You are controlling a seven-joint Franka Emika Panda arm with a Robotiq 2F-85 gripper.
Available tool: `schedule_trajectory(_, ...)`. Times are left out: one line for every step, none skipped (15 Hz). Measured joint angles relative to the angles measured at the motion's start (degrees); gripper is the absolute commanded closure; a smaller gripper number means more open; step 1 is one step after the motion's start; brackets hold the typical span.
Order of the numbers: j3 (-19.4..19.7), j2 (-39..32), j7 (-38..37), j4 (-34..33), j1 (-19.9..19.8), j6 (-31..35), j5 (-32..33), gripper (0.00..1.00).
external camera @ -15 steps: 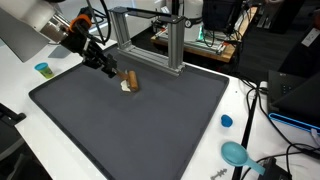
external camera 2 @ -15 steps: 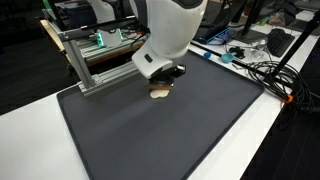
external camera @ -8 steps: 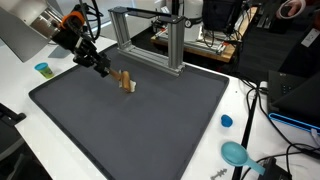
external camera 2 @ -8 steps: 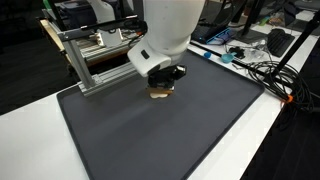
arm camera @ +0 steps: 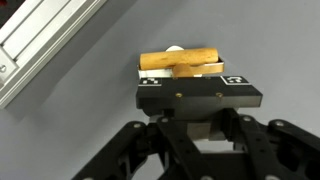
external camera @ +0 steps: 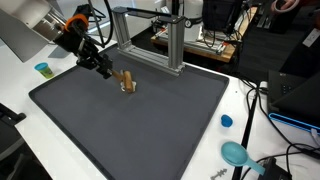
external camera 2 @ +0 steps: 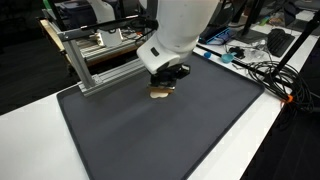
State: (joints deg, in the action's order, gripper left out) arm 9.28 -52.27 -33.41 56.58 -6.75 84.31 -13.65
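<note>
Right, end effector (external camera: 106, 70) clenched, tips right up against the wooden stick (external camera: 125, 81) on its white piece (arm camera: 214, 68), upper left of the dark mat (external camera: 150, 125), near the aluminium frame (external camera: 150, 40). Stick grasped.

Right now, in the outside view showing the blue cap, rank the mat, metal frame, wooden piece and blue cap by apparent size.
1. mat
2. metal frame
3. wooden piece
4. blue cap, though the cap lies nearer the camera.
</note>
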Motion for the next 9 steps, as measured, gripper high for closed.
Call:
schedule_trajectory(0.1, 0.0, -0.2, 0.0, -0.1, 0.3, 0.0, 0.79)
schedule_trajectory(0.1, 0.1, -0.5, 0.0, -0.2, 0.7, -0.1, 0.79)
schedule_trajectory(0.2, 0.2, -0.7, 0.0, -0.3, 1.2, -0.2, 0.79)
schedule_trajectory(0.4, 0.3, -1.0, 0.0, -0.5, 2.0, -0.3, 0.79)
schedule_trajectory(0.5, 0.4, -1.2, -0.1, -0.7, 3.1, -0.3, 0.79)
schedule_trajectory(0.8, 0.4, -1.4, -0.1, -0.9, 4.5, -0.3, 0.79)
schedule_trajectory(1.2, 0.3, -1.6, -0.1, -1.0, 6.8, -0.2, 0.79)
schedule_trajectory(1.6, 0.3, -1.6, -0.1, -1.2, 8.0, -0.2, 0.79)
schedule_trajectory(1.9, 0.4, -1.8, -0.1, -1.3, 9.3, -0.2, 0.79)
